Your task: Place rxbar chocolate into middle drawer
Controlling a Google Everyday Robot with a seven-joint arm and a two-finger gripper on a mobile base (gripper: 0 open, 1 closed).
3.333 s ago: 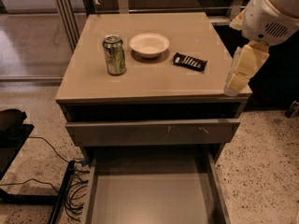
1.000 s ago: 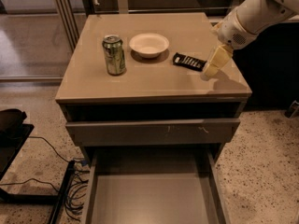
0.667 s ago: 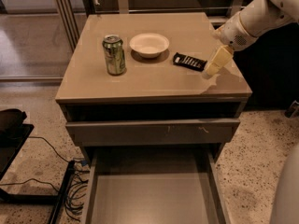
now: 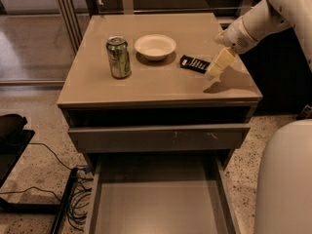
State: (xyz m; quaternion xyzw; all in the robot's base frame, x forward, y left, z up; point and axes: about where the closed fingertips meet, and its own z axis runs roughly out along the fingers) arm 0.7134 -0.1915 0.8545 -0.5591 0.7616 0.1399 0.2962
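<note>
Rxbar chocolate (image 4: pixel 195 64): small flat rectangular bar in a black wrapper with white lettering. It lies flat on the taupe cabinet top (image 4: pixel 161 84), right of centre, and is not yet lifted.

Gripper (image 4: pixel 218 66): cream-coloured end tool on a white arm that reaches in from the right. It hangs tip-down, low over the top, just beside the bar's right end. From where I stand I cannot tell whether it touches the bar, but it is open.

Middle drawer (image 4: pixel 156 204): wide grey-taupe tray with thin side walls, pulled out low at the cabinet's front.

Upper drawer (image 4: pixel 156 138): grey front panel with white scratches, directly above the open tray.

Also on top: green drinks can (image 4: pixel 118 57), upright at the left; shallow white bowl (image 4: pixel 155 47), near the bar's left.

Step in hand, as I judge it: the approach to the pick.

Next move calls for seating over the thin bar close to the surface, clamping, lifting clear, carrying it forward past the scratched panel and lowering it into the tray.
</note>
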